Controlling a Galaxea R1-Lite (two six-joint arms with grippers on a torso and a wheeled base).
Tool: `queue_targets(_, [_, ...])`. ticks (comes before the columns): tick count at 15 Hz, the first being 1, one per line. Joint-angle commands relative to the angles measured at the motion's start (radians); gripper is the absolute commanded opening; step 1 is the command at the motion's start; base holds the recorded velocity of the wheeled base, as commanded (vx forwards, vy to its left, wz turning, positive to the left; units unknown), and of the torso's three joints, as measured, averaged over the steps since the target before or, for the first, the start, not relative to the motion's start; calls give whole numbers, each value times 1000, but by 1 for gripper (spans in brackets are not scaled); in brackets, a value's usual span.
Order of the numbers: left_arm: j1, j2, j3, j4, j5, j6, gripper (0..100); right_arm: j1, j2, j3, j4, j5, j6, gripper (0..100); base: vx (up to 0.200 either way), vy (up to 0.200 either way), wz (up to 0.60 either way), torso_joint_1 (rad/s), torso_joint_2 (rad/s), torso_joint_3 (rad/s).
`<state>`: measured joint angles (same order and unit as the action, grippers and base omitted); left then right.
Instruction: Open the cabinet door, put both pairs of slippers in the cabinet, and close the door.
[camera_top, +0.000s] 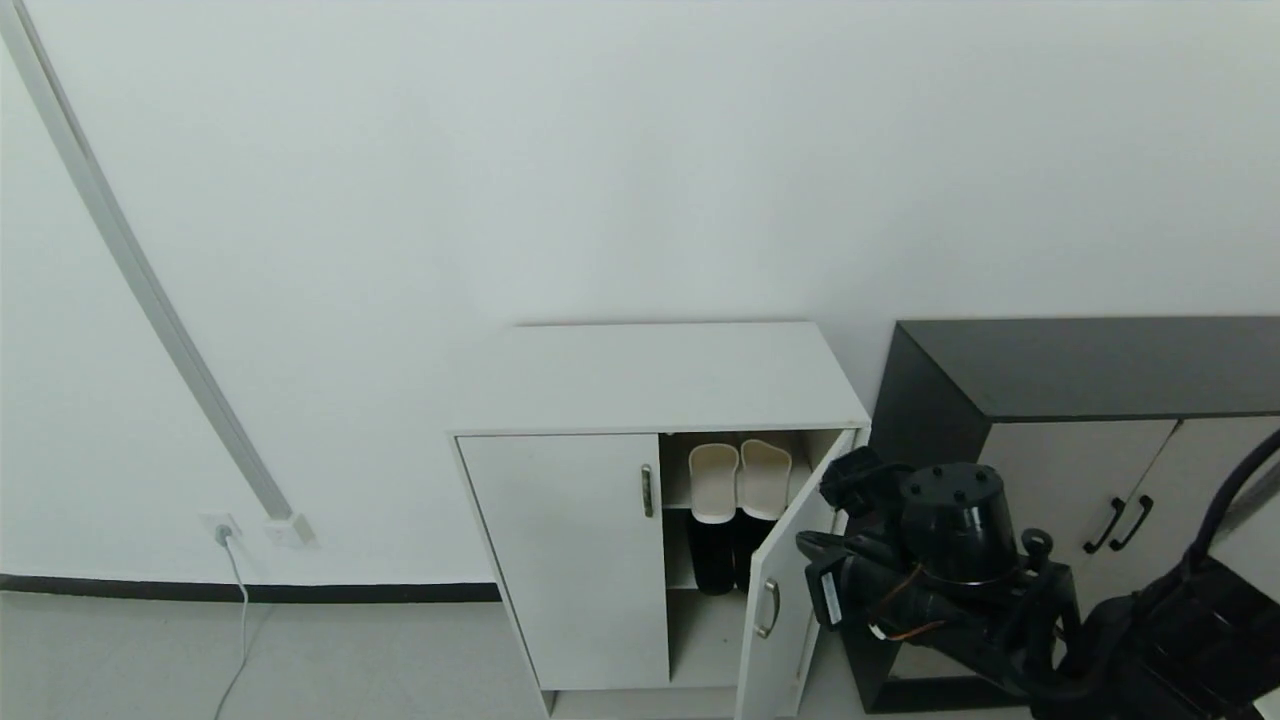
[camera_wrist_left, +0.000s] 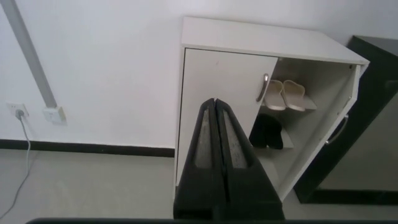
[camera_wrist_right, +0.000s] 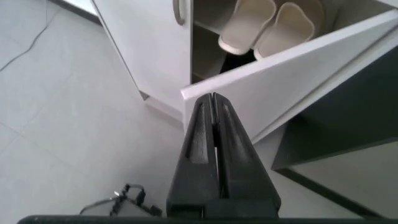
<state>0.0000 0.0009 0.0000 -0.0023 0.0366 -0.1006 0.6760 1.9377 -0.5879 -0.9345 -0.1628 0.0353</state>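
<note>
- Beige slippers (camera_top: 740, 478): the pair lies side by side on the upper shelf (camera_top: 676, 506) of the white cabinet (camera_top: 660, 375), behind the open half. They sit far enough in that the door should clear them.
- Black slippers (camera_top: 715, 555): the pair is on the lower shelf (camera_top: 680, 586), directly beneath the beige pair. Both pairs are stowed, so the loading part of the task looks done.
- Right door (camera_top: 790, 570): it stands ajar, swung partway out, with its handle (camera_top: 768, 608) on the outer face. Only closing seems to remain.
- Left door (camera_top: 560, 550): it sits flush with the front and needs no attention.
- Right arm (camera_top: 950, 560): it is on the outer side of the ajar door, beside the free edge.
- Right jaws: they are clenched with nothing between them, tips at the door's outer face near its top corner. Contact cannot be confirmed. Pressed together, they likely serve as a blunt pusher, and the door's outer side is the sensible side for a shove.
- Left jaws: they are also clenched and empty, held well back from the cabinet front, probably to stay out of the door's swing.
- Dark cabinet (camera_top: 1080, 365): it stands just beside the white one on the door's hinge side, which crowds the right arm.
- Surroundings: there is bare floor (camera_top: 300, 660) in front, and a wall socket (camera_top: 218, 527) with a cable well off to the left.
</note>
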Motion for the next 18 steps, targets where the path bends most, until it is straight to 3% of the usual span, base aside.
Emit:
queue_targets(1, [0, 1, 0, -1, 0, -2, 0, -4, -40, 105, -53, 8, 1, 0, 0, 0, 0, 0, 0, 0])
queue_targets(4, [0, 1, 0, -2, 0, -2, 0, -18, 9, 177, -150, 42, 1, 0, 0, 0, 0, 0, 0, 0])
queue_targets(9, [0, 1, 0, -2, 0, -2, 0, -42, 216, 164, -349, 68, -3, 0, 0, 0, 0, 0, 0, 0])
queue_targets(18, [0, 1, 0, -2, 0, -2, 0, -61, 340, -32, -356, 66, -5, 0, 0, 0, 0, 0, 0, 0])
